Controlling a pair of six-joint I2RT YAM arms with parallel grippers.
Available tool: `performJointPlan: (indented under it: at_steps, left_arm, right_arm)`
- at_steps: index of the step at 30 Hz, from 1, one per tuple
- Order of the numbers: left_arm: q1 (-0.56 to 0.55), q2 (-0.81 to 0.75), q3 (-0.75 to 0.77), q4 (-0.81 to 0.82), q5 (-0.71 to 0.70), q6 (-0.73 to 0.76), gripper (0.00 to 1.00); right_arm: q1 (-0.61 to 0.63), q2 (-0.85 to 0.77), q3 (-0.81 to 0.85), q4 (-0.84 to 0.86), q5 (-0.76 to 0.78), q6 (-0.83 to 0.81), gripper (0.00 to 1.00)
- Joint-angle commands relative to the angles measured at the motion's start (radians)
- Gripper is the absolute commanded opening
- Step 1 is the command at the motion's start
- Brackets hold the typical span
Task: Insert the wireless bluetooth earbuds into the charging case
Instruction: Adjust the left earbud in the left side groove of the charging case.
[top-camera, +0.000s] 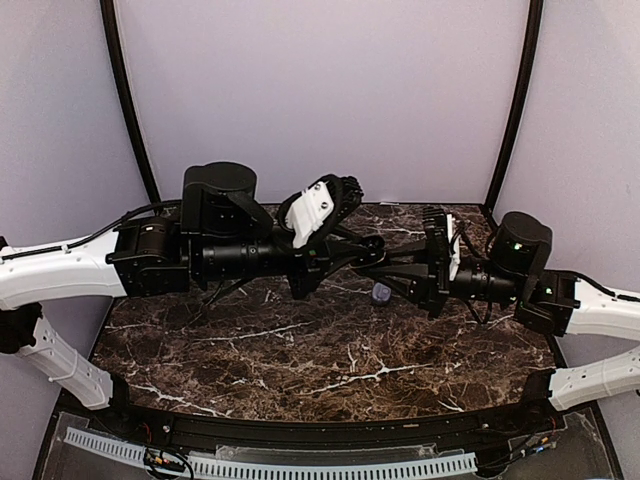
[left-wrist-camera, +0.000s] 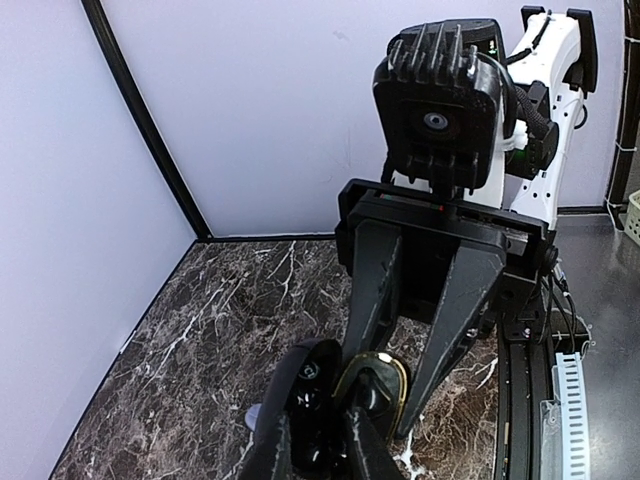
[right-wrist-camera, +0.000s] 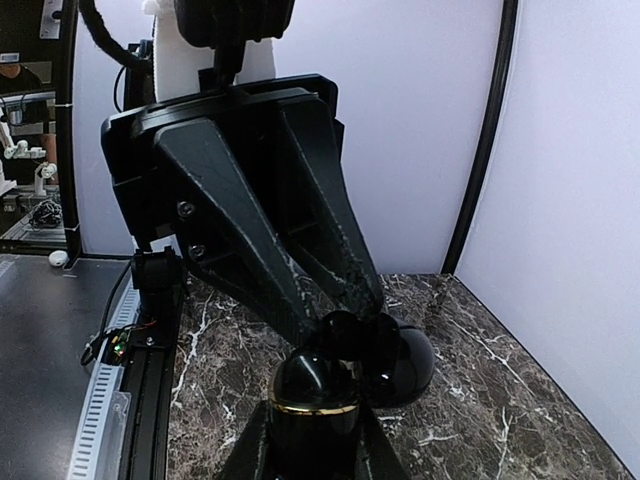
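Right end effector (right-wrist-camera: 312, 425) grips charging case (right-wrist-camera: 310, 380); purple earbud (top-camera: 381, 293) on table (top-camera: 300, 350) below

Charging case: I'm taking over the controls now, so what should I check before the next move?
1. Lid of the charging case open: ok, it is hinged back.
2. The right gripper shut on the case: ok.
3. The left gripper gripping anything: cannot tell.
4. An earbud held and ready: not ok; a pale purple earbud lies on the table.
5. Case wells free: cannot tell, they are hidden.
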Motion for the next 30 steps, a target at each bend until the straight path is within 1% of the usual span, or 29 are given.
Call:
performJointPlan:
  at_steps: [1, 6, 13, 24, 27, 30]
  left_arm:
    - [0.001, 0.0, 0.024, -0.03, 0.014, -0.002, 0.17]
    - [0.001, -0.028, -0.008, -0.045, 0.046, 0.003, 0.16]
    - [0.004, -0.066, -0.038, -0.067, 0.161, 0.037, 0.2]
    - [0.004, -0.061, -0.012, -0.087, 0.189, 0.074, 0.2]
    - [0.003, -0.06, 0.004, -0.086, 0.185, 0.079, 0.2]
    - [0.002, -0.06, 0.014, -0.077, 0.141, 0.077, 0.2]
  right_arm:
    - [0.015, -0.023, 0.026, 0.038, 0.016, 0.002, 0.0]
    - [0.011, -0.04, 0.013, 0.057, 0.002, 0.016, 0.0]
    - [-0.021, -0.049, 0.002, 0.099, -0.082, 0.06, 0.0]
    - [-0.029, -0.023, 0.01, 0.087, -0.128, 0.053, 0.0]
    - [-0.027, -0.01, 0.019, 0.067, -0.134, 0.046, 0.0]
    - [-0.022, -0.016, 0.012, 0.073, -0.14, 0.035, 0.0]
